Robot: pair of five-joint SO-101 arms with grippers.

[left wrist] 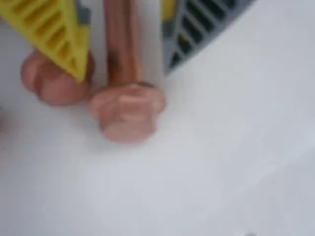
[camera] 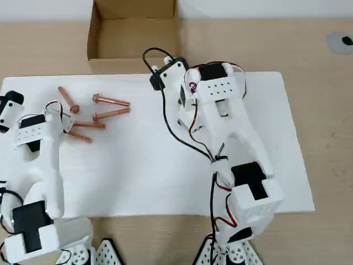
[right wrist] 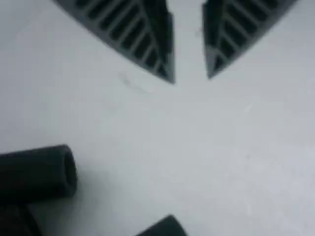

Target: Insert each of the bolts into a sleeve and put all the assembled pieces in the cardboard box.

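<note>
Five copper bolts (camera: 112, 114) clustered by left pincer (left wrist: 123, 73), one lying between its parted, unclenched jaws. Stiff, smooth, probably light; best clamped mid-shank. Right pincer (right wrist: 189, 74) released, black sleeve (right wrist: 39, 172) just beside

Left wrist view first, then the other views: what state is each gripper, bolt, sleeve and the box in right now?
left gripper: open, fingers either side of a bolt shaft, not clamped.
bolt between its fingers: lying on the mat, no sleeve on it.
other bolts: loose on the mat, unsleeved.
right gripper: open, holding nothing.
sleeve: lying on its side, visible end empty.
cardboard box: open, nothing inside.
</note>
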